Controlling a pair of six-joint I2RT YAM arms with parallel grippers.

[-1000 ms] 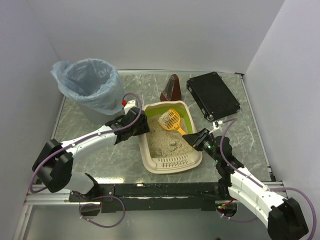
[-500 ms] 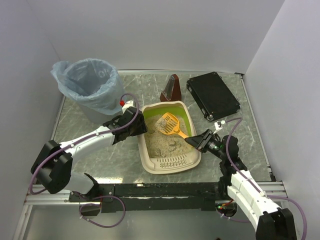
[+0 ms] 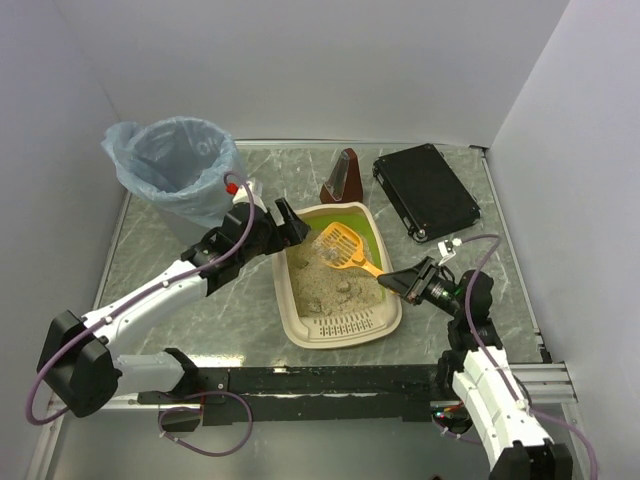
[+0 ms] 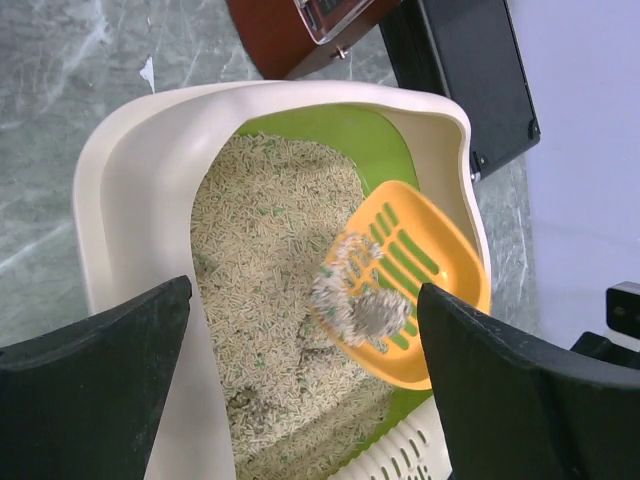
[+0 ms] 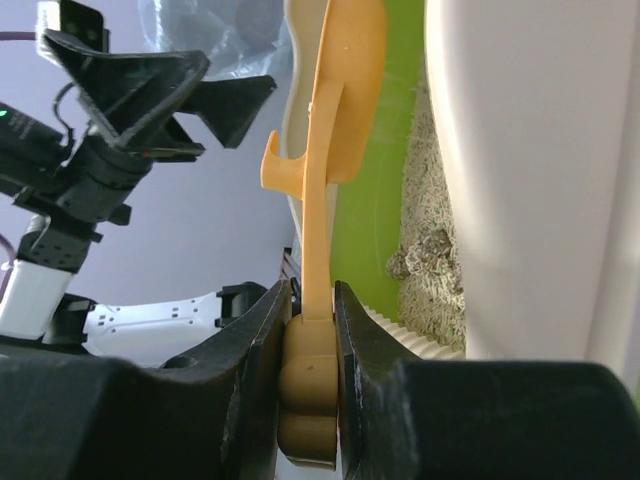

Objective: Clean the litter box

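The shallow cream-beige rectangular plastic litter box (image 3: 345,325) sits in the middle of the grey-green marbled bench (image 3: 200,300). Its slotted rim ledge faces the arms and its lime-green inner wall is at the far end. Sandy grey litter fills it. The right hand (image 3: 398,281) reaches in from the box's right side, and in the right wrist view its two black fingers (image 5: 255,340) are pressed against the handle end of an orange slotted plastic scoop (image 5: 335,100), one on each side, gripping it. The scoop (image 3: 340,246) slants up and away from that hand, so its head lies over the far middle part of the box. In the left wrist view a grey clump with pale pellets stuck to it (image 4: 365,305) lies on the scoop's slots (image 4: 420,270). Whether the head touches the litter below cannot be told. The left hand (image 3: 283,228) hangs above the far left corner of the box, its fingers (image 4: 90,380) spread wide apart and gripping nothing, with the box rim (image 4: 110,180) and litter showing between them. A round grey bin lined with a blue plastic bag (image 3: 175,170) stands at the far left of the bench, near the left arm. A flat black rectangular case (image 3: 425,190) lies at the far right. A dark brown wedge-shaped object with a clear top (image 3: 343,178) stands just behind the box.
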